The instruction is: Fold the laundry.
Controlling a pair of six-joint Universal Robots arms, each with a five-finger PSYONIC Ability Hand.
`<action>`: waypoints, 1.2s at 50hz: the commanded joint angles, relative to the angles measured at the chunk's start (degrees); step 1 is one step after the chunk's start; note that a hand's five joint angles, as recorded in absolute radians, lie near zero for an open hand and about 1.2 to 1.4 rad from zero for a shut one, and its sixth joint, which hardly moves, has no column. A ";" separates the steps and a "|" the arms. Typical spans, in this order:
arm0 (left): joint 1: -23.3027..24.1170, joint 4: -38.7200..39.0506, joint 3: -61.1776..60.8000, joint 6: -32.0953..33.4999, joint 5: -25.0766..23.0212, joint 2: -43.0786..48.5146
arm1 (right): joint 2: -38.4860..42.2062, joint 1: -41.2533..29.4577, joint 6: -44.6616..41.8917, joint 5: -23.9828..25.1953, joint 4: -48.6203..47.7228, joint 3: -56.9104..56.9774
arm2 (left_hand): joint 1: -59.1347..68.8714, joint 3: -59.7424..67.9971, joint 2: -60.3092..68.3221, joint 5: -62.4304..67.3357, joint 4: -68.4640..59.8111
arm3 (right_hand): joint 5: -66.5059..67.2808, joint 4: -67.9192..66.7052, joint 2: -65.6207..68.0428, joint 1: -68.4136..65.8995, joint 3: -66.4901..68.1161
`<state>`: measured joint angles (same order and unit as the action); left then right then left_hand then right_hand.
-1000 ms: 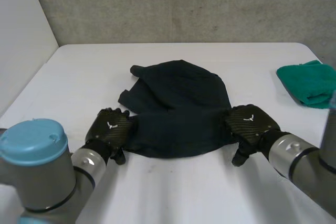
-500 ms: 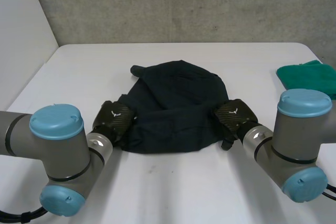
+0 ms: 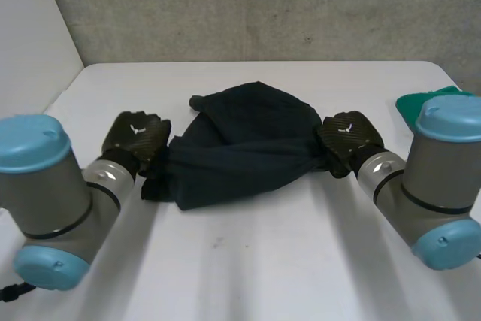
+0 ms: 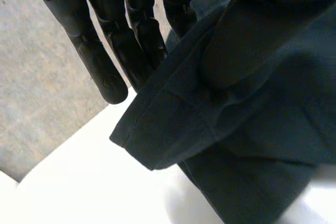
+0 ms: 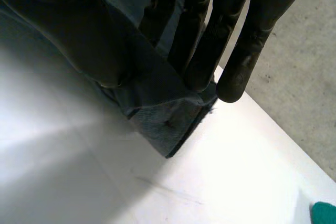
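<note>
- Both hands have travelled toward 12 o'clock over the last second. They have carried the 6 o'clock hem of the dark garment (image 3: 240,148) up off the table (image 3: 248,261), so the cloth now bunches into a shorter heap.
- The dark garment sits at the table's middle. Its 12 o'clock part rests on the surface, and its 6 o'clock edge is slung, sagging, between the two hands.
- The left hand (image 3: 135,134) is at the garment's 9 o'clock end. Its wrist view shows a hemmed corner nipped between the thumb and straight fingers.
- The right hand (image 3: 347,134) is at the 3 o'clock end and pinches the opposite hemmed corner the same way, thumb against fingers.
- A green cloth (image 3: 409,103) lies at about 2 o'clock from the garment, near the table's edge and well apart from it.
- The fabric looks light, soft and limp, with no stiffness to hold a shape, so it droops wherever it is unsupported.
- The hemmed corners seem the best hold, since the doubled edge gives firmer purchase. Keeping both ends level and gently taut should help the fold land flat.
</note>
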<state>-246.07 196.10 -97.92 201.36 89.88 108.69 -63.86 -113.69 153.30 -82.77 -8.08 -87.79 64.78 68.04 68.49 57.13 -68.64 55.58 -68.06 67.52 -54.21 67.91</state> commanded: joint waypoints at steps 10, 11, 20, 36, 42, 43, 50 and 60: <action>-0.99 -7.47 0.18 0.53 -3.48 -4.00 | -2.15 -0.30 -3.27 2.44 8.43 1.05 | 15.22 11.96 11.51 12.87 -11.36 | 14.42 -11.94 12.48 -25.79 12.09; -0.99 -8.53 0.18 0.53 -3.48 -5.05 | -2.84 -0.13 -3.97 2.44 9.65 1.48 | 15.22 11.96 11.51 12.87 -11.36 | 14.42 -11.94 12.48 -25.79 12.09; -0.55 -18.73 4.31 0.61 -3.66 -17.62 | -13.92 -0.13 -10.12 2.26 24.15 10.09 | 15.22 11.96 11.51 12.87 -11.36 | 14.42 -11.94 12.48 -25.79 12.09; -1.08 -26.82 10.47 0.44 -8.31 -31.79 | -18.15 -0.13 -11.27 5.07 41.39 28.20 | 15.22 11.96 11.51 12.87 -11.36 | 14.42 -11.94 12.48 -25.79 12.09; -1.17 -24.19 9.32 0.53 -8.14 -19.85 | -7.36 -0.21 -11.27 4.29 42.01 28.90 | 15.22 11.96 11.51 12.87 -11.36 | 14.42 -11.94 12.48 -25.79 12.09; -1.08 -23.57 9.50 0.61 -8.05 -17.83 | -6.11 -0.65 -11.27 4.20 42.01 28.99 | 15.22 11.96 11.51 12.87 -11.36 | 14.42 -11.94 12.48 -25.79 12.09; -0.91 -17.77 17.40 0.79 -4.72 -1.39 | 3.28 -0.83 -10.04 2.97 39.91 31.01 | 15.22 11.96 11.51 12.87 -11.36 | 14.42 -11.94 12.48 -25.79 12.09; -0.20 -3.98 34.71 5.89 -0.59 10.14 | 10.50 -1.01 -4.07 -0.72 24.71 40.15 | 15.22 11.96 11.51 12.87 -11.36 | 14.42 -11.94 12.48 -25.79 12.09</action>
<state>-246.58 183.06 -73.15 204.15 87.63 113.72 -57.14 -114.68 144.94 -81.04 27.13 -54.36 64.90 68.35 68.69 57.56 -68.90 57.13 -68.31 67.54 -56.08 67.91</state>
